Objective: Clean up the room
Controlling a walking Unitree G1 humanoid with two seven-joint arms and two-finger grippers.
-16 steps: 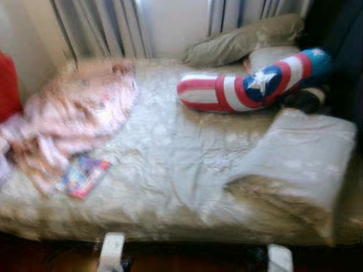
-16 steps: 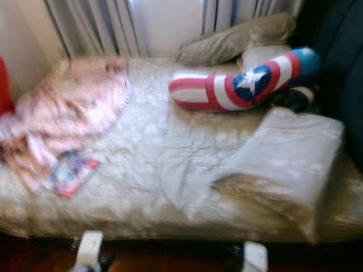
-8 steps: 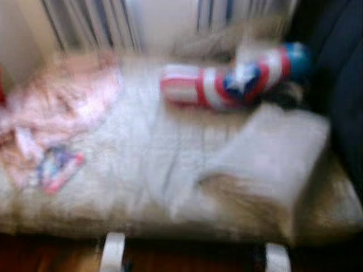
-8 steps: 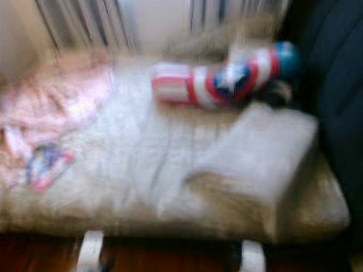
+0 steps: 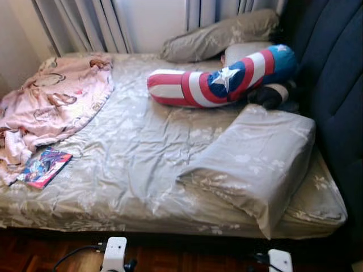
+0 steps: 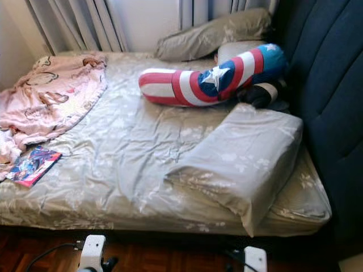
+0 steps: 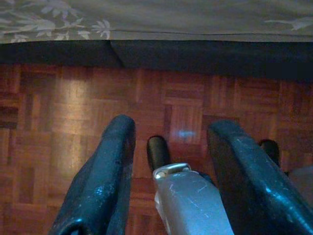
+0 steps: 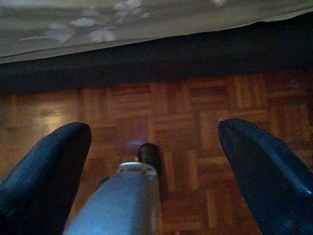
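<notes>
Bedding covers the bed [image 5: 142,153]: a grey sheet printed with pale flowers, rumpled in the middle. On the far left lies a crumpled pink blanket [image 5: 54,105], and just beside its near edge a colourful comic book [image 5: 44,168] lies flat. A red, white and blue star-marked bolster [image 5: 221,79] curves across the far right, with a grey pillow [image 5: 255,161] nearer. Both grippers hang low over the parquet floor [image 7: 73,107]: the left gripper [image 7: 168,142] and the right gripper [image 8: 151,142] each have their fingers spread apart, holding nothing.
</notes>
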